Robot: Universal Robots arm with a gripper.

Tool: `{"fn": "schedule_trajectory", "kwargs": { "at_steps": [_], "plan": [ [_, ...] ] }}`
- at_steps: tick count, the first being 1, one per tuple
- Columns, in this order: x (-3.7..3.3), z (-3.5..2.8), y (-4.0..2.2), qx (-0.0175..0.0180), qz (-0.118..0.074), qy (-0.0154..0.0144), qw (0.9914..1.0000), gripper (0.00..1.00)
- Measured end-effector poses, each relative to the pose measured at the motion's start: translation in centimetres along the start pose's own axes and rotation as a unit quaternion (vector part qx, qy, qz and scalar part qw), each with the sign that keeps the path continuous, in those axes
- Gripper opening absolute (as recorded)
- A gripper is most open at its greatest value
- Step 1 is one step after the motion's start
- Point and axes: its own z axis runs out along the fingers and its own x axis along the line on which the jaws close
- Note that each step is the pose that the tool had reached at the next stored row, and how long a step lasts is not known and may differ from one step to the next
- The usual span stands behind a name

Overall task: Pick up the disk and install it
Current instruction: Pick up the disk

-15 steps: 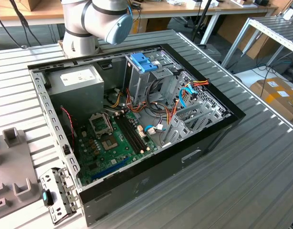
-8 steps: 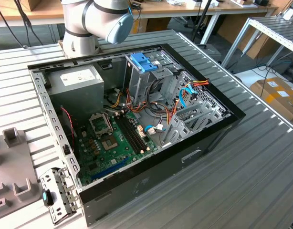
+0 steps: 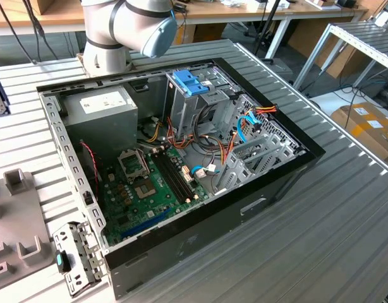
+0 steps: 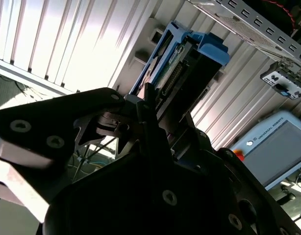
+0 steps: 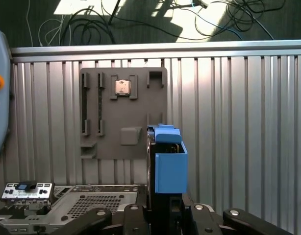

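Blue-framed disk (image 5: 169,166) clamped between the jaws.

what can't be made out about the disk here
- disk label: the first wrist view sees the disk edge-on
- disk's lower end: hidden in the hand, both wrist views
- arm: cut off by the exterior view's top edge

The end effector (image 5: 163,213) covers the disk's (image 5: 169,164) clamped end in both wrist views.
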Motion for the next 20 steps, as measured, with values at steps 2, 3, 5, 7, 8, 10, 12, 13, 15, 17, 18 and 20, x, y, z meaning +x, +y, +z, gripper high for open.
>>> {"fn": "schedule_trajectory", "kwargs": {
  "at_steps": [2,3,5,7,8,10,12,13,15,17,18,20],
  "plan": [
    [-0.02,0.01,-0.60,-0.0001,0.000,-0.0007,1.00000,0.35],
    [-0.02,0.01,-0.82,-0.0001,0.000,-0.0010,1.00000,0.35],
    [-0.03,0.02,-1.23,-0.0001,0.000,-0.0015,1.00000,0.35],
    [-0.04,0.03,-1.62,-0.0001,0.000,-0.0020,1.00000,0.35],
    [-0.05,0.04,-1.82,-0.0001,0.000,-0.0023,1.00000,0.35],
    [-0.06,0.05,-2.26,-0.0001,0.000,-0.0028,1.00000,0.35],
    [-0.08,0.06,-3.10,-0.0002,0.000,-0.0036,0.99999,0.35],
    [-0.09,0.08,-3.59,-0.0001,0.000,-0.0039,0.99999,0.35],
    [-0.11,0.10,-4.43,-0.0001,0.000,-0.0041,0.99999,0.35],
    [-0.13,0.10,-4.97,-0.0002,0.000,-0.0041,0.99999,0.35],
    [-0.13,0.11,-5.19,-0.0002,0.000,-0.0042,0.99999,0.35],
    [-0.14,0.12,-5.62,-0.0001,0.000,-0.0043,0.99999,0.35]
  ]
}}
